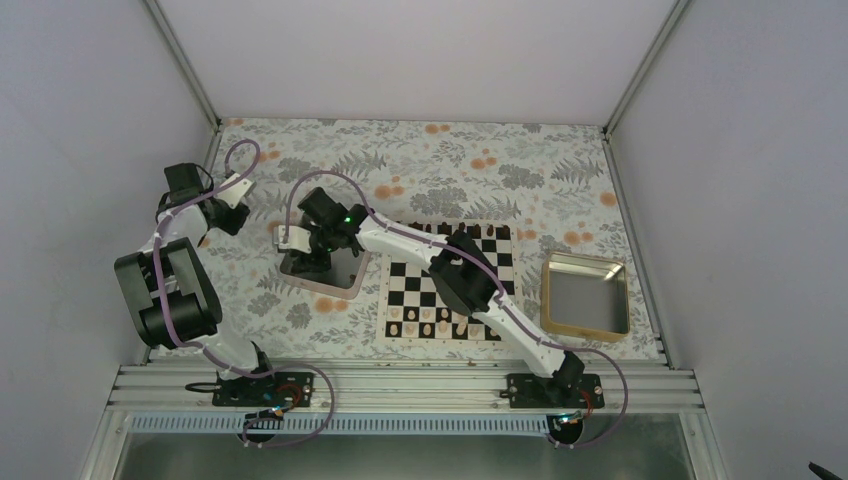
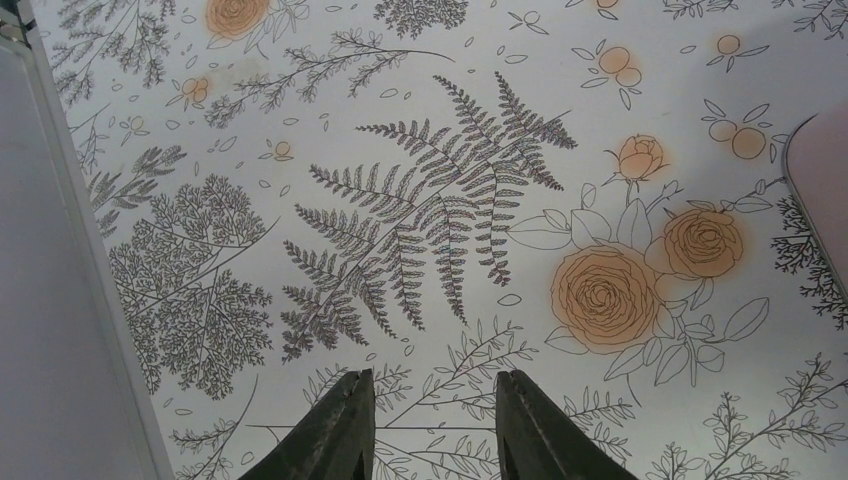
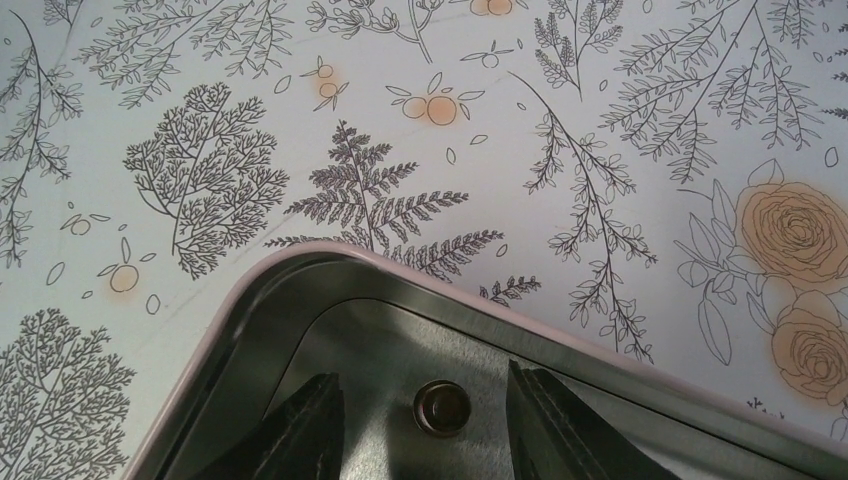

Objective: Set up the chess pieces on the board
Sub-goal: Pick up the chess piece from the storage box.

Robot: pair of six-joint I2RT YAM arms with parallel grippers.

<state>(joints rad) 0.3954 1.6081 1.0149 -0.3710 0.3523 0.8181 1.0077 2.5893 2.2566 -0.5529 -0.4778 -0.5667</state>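
Brown piece (image 3: 443, 407) sat in the tray (image 3: 380, 310), so the right gripper (image 3: 425, 385) straddled it, jaws apart, seemingly to pinch, while the left gripper (image 2: 432, 385) hung empty, half-parted

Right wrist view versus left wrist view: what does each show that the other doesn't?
Right wrist only: a corner of the metal tray, with one small dark chess piece in it, between the open fingers of the right gripper. Left wrist only: a white side panel, with the left gripper over bare cloth. Both: the floral tablecloth and open jaws holding nothing.
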